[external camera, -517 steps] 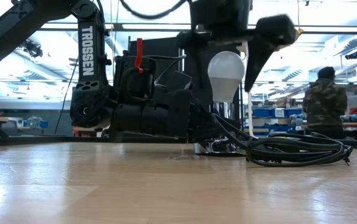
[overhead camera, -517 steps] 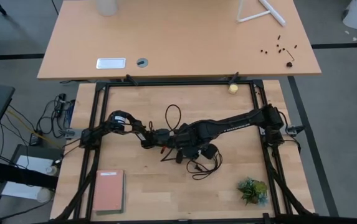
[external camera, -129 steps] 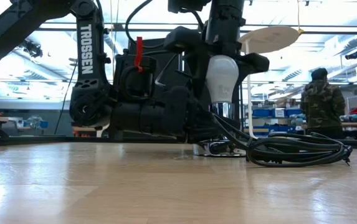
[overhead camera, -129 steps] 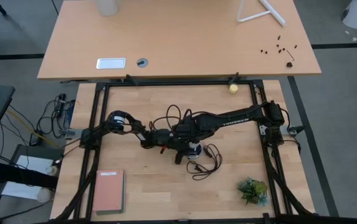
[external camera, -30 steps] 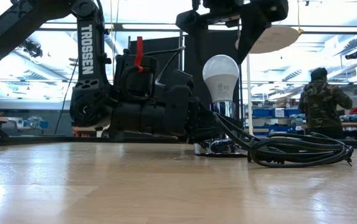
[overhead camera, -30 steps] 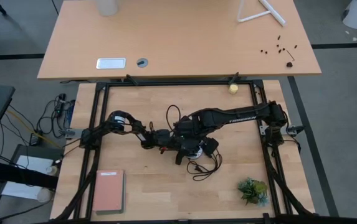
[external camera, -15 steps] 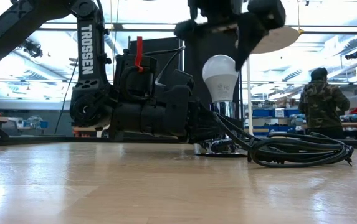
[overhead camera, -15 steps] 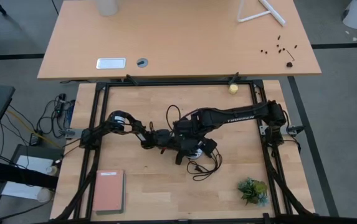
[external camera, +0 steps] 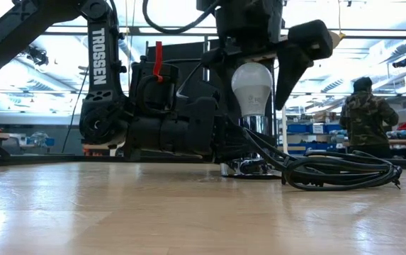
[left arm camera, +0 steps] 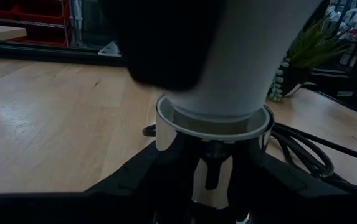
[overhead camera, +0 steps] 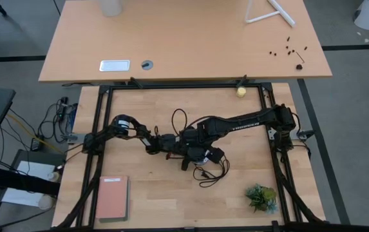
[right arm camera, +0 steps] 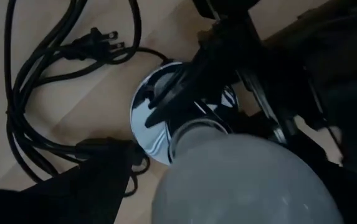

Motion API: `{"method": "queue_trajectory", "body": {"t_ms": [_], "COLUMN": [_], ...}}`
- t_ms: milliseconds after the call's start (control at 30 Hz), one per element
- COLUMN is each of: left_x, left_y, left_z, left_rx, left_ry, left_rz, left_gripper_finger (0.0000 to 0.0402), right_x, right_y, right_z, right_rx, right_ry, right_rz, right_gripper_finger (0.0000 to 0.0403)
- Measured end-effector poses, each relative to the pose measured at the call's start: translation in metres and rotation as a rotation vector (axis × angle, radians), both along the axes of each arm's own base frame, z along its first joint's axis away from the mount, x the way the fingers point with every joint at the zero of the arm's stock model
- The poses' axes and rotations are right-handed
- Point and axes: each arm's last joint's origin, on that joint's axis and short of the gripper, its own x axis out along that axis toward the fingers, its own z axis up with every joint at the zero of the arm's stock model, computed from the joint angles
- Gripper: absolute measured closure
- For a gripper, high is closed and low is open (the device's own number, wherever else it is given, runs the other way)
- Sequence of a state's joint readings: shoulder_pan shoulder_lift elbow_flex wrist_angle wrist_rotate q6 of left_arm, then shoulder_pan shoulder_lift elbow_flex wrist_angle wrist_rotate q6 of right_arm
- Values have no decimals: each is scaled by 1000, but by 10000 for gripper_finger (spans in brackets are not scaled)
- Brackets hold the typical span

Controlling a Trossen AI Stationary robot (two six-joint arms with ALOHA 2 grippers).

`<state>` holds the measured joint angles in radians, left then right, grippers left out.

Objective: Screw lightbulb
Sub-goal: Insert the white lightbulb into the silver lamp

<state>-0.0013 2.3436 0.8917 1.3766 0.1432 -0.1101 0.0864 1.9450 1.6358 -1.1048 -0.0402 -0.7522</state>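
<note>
- Bulb (external camera: 251, 86): stands upright at the table's middle, base down in the silver socket (external camera: 249, 167); in the left wrist view its neck sits inside the socket's collar (left arm camera: 213, 122).
- Right gripper (external camera: 256, 67): hangs directly over the bulb, its fingers (external camera: 292, 60) spread wide, one down each side of the glass. A gap shows between the finger and the bulb in the low view, so it reads as released, not gripping (contact on the far side cannot be checked).
- Left gripper (overhead camera: 183, 153): lies low on the table beside the socket, jaws half closed. In the left wrist view its dark fingers (left arm camera: 134, 180) flank the socket's stem, which suggests it is steadying the socket; firm contact cannot be confirmed.
- Cord (external camera: 337, 172): coiled loosely on the table just beside the socket, plug (right arm camera: 106, 45) lying free.
- Progress, as a judgement: the bulb is already seated and standing by itself in the socket, so insertion is done and at least some threading has probably taken hold. How deep the thread has run is hidden inside the collar.
- Remaining, as a judgement: the open right gripper poised around the glass suits a re-grip for another turn; tightening may need more such turns, then both arms must let go and withdraw.
- Unrelated items: a yellowish ball (overhead camera: 241, 91), a small plant (overhead camera: 261, 197) and a pink book (overhead camera: 113, 198) lie well apart.
</note>
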Motion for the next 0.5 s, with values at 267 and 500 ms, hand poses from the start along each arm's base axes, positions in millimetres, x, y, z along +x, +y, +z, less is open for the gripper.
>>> {"method": "queue_trajectory", "body": {"t_ms": [267, 500], "left_x": [0, 0], "left_y": [0, 0], "left_z": [0, 0], "left_rx": [5, 5], "left_ry": [3, 4], "left_rz": [0, 0], "left_gripper_finger": [213, 213], "right_x": [3, 4], "right_y": [-1, -1], "right_z": [-7, -7], "right_rx": [8, 7], "right_ry": [-41, -53], "right_rz": [8, 11], "right_gripper_finger": [47, 112]}}
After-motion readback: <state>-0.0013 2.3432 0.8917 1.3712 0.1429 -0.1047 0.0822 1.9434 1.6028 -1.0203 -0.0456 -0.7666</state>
